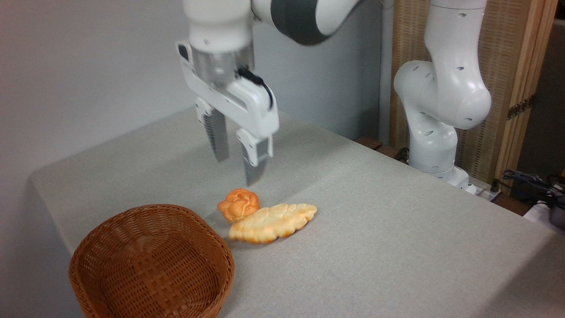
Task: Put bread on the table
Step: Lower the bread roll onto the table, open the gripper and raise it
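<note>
1. The bread (273, 222), a long, flat, pale golden loaf with a lumpy braided edge and tapered ends, lies flat on the table (397, 238), resting directly on the light grey cloth-like top
2. Its long axis runs from lower left to upper right, and its left end comes close to the basket's rim
3. A small round orange knotted bun (238, 204) sits on the cloth just behind the loaf's left half, touching it or nearly so
4. The brown woven wicker basket (150, 260) stands at the lower left near the table's front corner, with nothing inside it
5. The gripper (237, 164) hangs in the air above and slightly behind the bun, pointing down, clear of both pieces of bread
6. Its two fingers (219, 137) stand apart with a visible gap between them and nothing held; the picture is a little blurred around them
7. The white arm (446, 88) rises from its base at the table's far right edge and reaches across the top of the view to the wrist
8. A wooden slatted screen (521, 66) stands behind the arm's base, and some cables (529, 181) lie at the far right
</note>
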You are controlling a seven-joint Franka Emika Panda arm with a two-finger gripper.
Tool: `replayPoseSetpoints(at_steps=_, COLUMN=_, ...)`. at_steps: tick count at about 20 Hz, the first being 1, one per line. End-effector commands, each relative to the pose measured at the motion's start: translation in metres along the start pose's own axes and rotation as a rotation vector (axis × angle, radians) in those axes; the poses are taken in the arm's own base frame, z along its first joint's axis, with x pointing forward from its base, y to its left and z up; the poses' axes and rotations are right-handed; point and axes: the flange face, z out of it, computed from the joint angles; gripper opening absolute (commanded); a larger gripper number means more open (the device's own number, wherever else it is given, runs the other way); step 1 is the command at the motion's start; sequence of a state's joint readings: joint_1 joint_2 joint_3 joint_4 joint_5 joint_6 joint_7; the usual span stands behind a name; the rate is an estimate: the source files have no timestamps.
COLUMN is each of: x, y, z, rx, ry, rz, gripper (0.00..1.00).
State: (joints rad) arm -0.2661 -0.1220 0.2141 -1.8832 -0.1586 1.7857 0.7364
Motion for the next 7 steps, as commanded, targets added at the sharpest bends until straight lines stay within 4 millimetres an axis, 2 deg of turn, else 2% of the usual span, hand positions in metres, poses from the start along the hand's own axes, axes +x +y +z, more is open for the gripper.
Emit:
replayPoseSetpoints(at_steps=1, x=0.012, y=-0.001, z=-0.013, rx=0.106, ry=-0.006, rz=0.046, gripper=1.0)
replayPoseSetpoints(at_steps=2, x=0.016, y=0.001, z=-0.006, rx=0.107, ry=-0.023, rz=0.056, gripper=1.0)
replayPoseSetpoints(at_steps=7, x=0.018, y=-0.003, z=0.001, rx=0.111, ry=-0.035, rz=0.059, gripper=1.0)
